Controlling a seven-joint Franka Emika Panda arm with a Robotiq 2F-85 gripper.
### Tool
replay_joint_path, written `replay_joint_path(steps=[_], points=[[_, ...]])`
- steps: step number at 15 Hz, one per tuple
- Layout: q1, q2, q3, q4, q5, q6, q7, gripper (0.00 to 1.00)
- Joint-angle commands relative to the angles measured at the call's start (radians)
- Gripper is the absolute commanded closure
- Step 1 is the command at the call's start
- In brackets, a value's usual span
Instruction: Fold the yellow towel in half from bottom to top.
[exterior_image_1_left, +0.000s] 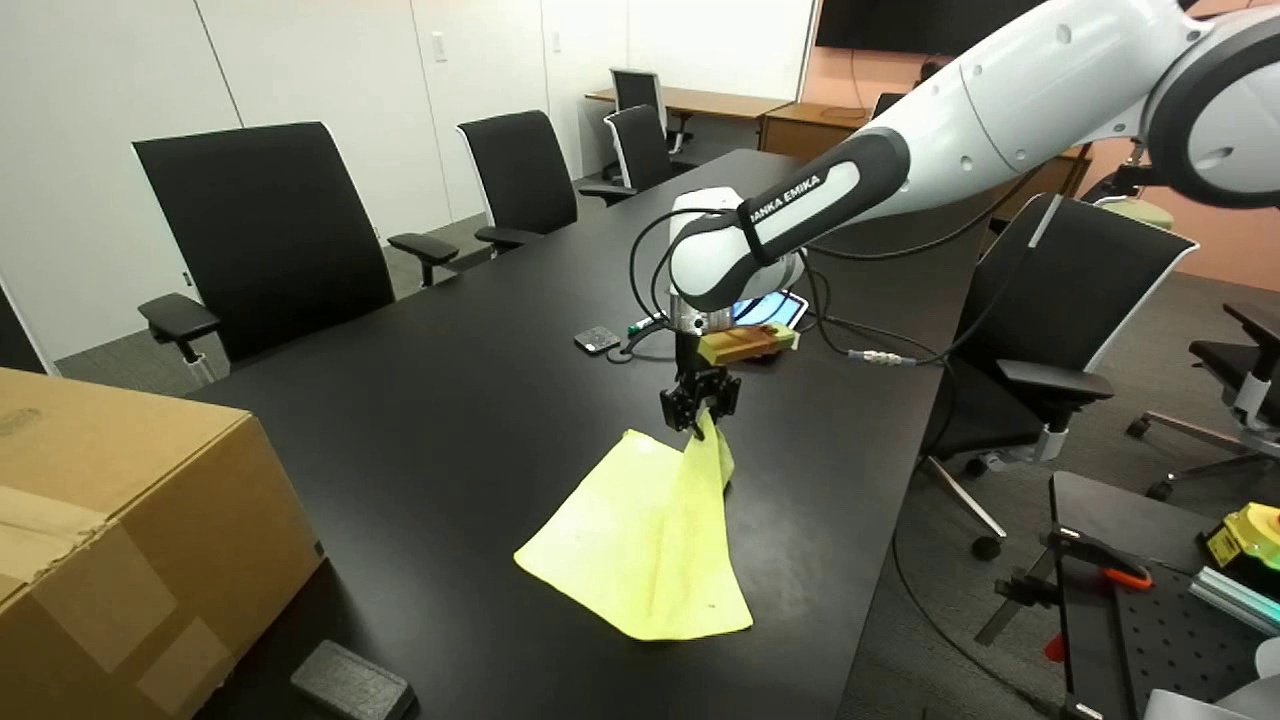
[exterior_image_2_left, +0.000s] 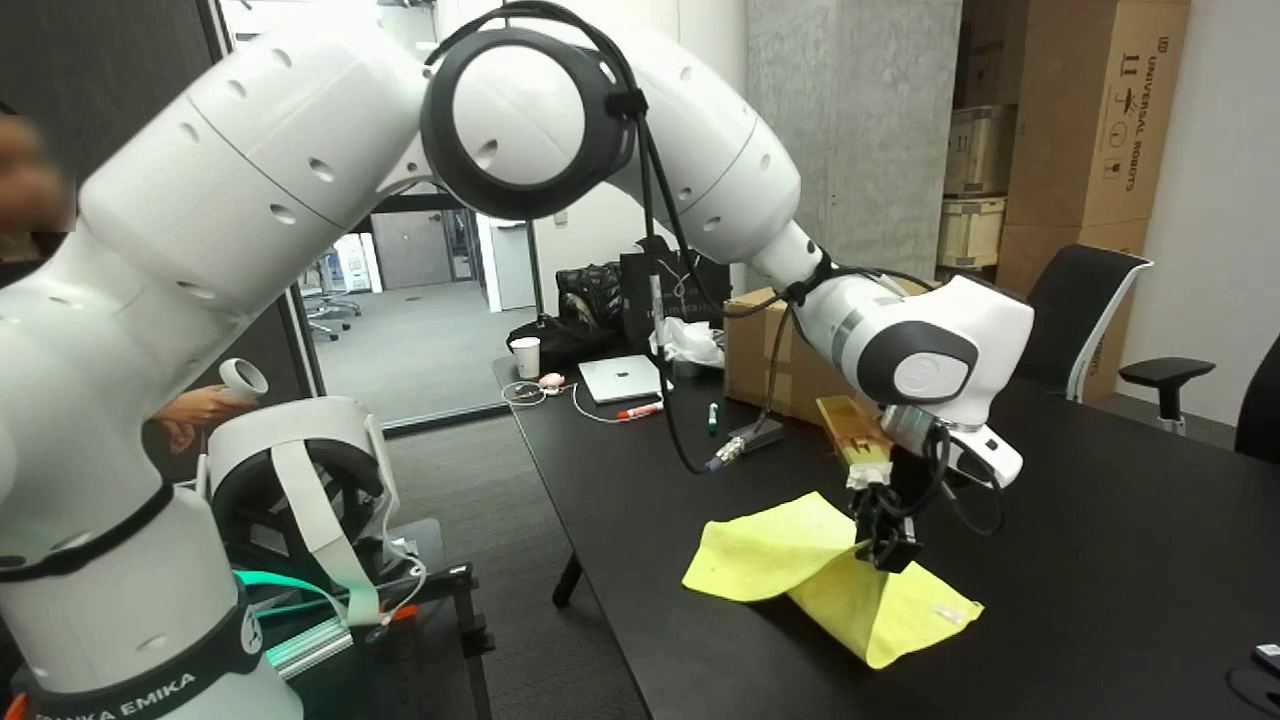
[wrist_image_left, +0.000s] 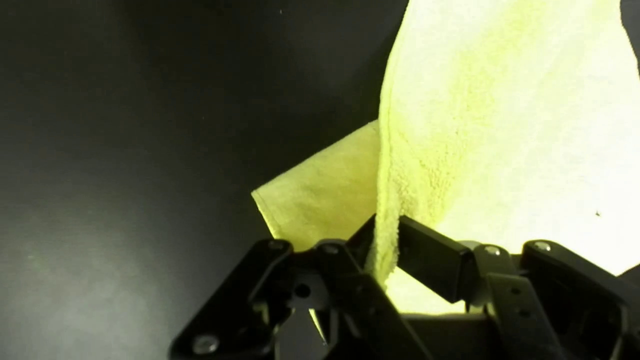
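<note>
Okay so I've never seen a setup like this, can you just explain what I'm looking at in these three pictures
The big white machine is a robot arm, and at its end are black jaws for pinching things. Two pictures come from cameras standing outside the arm. The close-up comes from a camera on its wrist, looking past the jaws. They are closed on the edge of a yellow towel, raising part of it while the rest drapes down to a dark table. The job is to fold that towel in half, and that isn't done yet. Also on the table are a cardboard box, a dark grey block, a silver laptop and a white cup.
</note>
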Motion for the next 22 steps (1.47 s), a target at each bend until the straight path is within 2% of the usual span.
replay_joint_path(steps=[1, 9, 10, 11, 12, 16, 20, 22], points=[[-0.007, 0.133, 0.007, 0.24, -0.033, -0.06, -0.037, 0.9], [0.001, 0.342, -0.001, 0.565, -0.089, -0.063, -0.036, 0.88], [0.0, 0.36, 0.0, 0.59, -0.091, -0.063, -0.036, 0.81], [0.0, 0.378, 0.001, 0.612, -0.094, -0.053, -0.036, 0.62], [0.001, 0.392, 0.002, 0.631, -0.096, -0.046, -0.035, 0.6], [0.005, 0.419, 0.01, 0.684, -0.1, 0.001, -0.047, 0.29], [0.03, 0.343, 0.029, 0.561, -0.093, 0.032, -0.154, 0.01], [0.04, 0.308, 0.053, 0.499, -0.09, 0.038, -0.244, 0.0]])
